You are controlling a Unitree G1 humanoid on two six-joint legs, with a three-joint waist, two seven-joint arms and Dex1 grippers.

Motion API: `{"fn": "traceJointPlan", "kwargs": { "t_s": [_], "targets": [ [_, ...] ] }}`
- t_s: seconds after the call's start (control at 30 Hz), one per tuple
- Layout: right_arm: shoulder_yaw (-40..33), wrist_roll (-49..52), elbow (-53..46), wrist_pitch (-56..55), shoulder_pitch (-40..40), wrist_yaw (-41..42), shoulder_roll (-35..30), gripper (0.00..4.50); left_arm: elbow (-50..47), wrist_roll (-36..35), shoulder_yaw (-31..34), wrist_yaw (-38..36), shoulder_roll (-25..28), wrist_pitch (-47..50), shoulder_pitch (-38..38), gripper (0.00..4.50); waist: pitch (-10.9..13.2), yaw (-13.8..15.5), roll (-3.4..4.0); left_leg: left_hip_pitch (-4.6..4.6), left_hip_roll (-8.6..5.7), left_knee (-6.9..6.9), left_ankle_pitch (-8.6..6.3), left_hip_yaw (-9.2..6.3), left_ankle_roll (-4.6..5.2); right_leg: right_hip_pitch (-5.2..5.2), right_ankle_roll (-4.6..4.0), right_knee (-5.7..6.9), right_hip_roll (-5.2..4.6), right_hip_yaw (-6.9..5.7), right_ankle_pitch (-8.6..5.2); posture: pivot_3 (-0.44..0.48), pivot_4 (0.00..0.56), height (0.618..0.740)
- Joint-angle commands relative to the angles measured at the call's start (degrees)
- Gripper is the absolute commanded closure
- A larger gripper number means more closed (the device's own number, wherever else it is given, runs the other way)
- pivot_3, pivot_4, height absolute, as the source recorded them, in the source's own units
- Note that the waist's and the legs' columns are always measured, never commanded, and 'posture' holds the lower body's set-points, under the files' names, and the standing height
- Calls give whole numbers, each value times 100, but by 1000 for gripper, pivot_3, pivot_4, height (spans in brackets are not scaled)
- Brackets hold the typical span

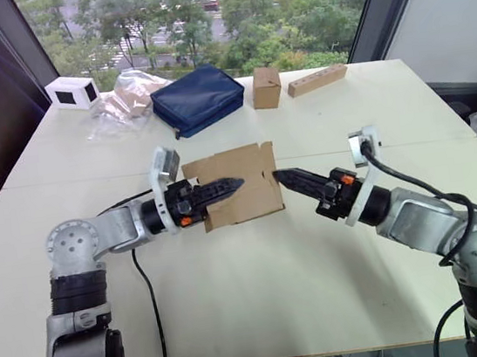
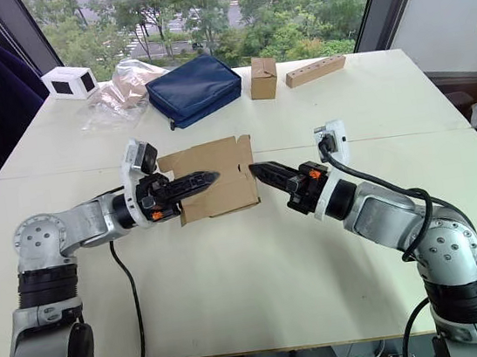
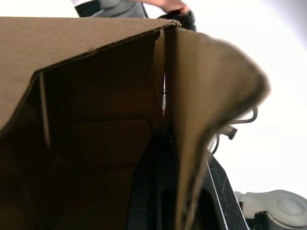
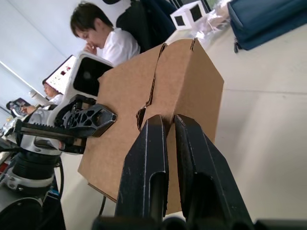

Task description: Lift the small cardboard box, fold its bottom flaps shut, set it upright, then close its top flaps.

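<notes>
Two tools flank the small cardboard box (image 1: 238,185) at mid-surface: the left tool (image 1: 222,188) is clamped on the box's left wall, one finger inside, holding it. The right tool (image 1: 287,177), fingers nearly together and gripping nothing, points at the box's right face, its tips just beside it.

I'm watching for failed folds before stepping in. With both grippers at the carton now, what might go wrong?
The left gripper pinches one wall of the small cardboard box, and the flap beside it already curls; the thin card may bend or slip free.

The right gripper, nearly closed, meets the box's right edge with only its tips. A push there could slide or crush the box rather than fold a flap.
</notes>
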Motion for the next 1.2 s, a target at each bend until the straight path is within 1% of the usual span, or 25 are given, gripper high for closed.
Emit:
{"fn": "traceJointPlan", "kwargs": {
  "t_s": [0.03,0.17,0.2,0.27,0.3,0.67,0.93,1.2],
  "targets": [
    [-178,235,-71,-34,-15,232,-39,4161,-233,-60,-68,-99,-41,-25,-54,4500,0,0,0,0,0,0,0,0,0,0,0,0,0,0,0,0,150,740],
    [-355,326,-66,-25,104,412,-124,4161,-219,-24,-43,-126,-15,-32,-54,4500,0,5,0,0,0,-1,-1,0,1,0,0,-1,-1,0,0,0,150,740],
    [-373,343,-57,-9,141,394,-144,3940,-215,-17,-39,-134,-6,-33,-55,4500,0,5,0,0,0,-1,-1,0,1,0,0,-1,-1,0,0,0,150,740],
    [-378,350,-41,2,197,373,-178,3341,-205,-13,-44,-146,5,-42,-61,4500,0,1,0,0,0,-2,-1,0,2,0,-1,-2,-2,0,0,0,150,740],
    [-378,371,-28,-6,214,351,-184,2968,-200,-9,-49,-150,8,-50,-66,4500,0,1,0,0,0,-3,-2,0,2,-1,-1,-2,-2,0,0,0,150,740],
    [-369,484,1,-66,303,285,-142,2968,-187,-2,-57,-150,2,-110,-82,4500,0,-1,0,0,0,-10,-2,0,2,-5,-2,-3,-4,0,-1,0,150,740],
    [-333,325,42,-80,272,259,-139,2968,-241,-64,-62,-124,-17,-123,-72,4500,1,-1,0,0,0,-12,-2,0,1,-5,-2,-5,-4,0,-1,0,150,740],
    [-187,-114,14,-98,151,218,-66,2968,-226,-49,-82,-127,-55,-133,-116,4500,1,-1,0,0,0,-18,-2,0,1,-6,-4,-9,-5,0,-2,0,150,740]
  ]
}}
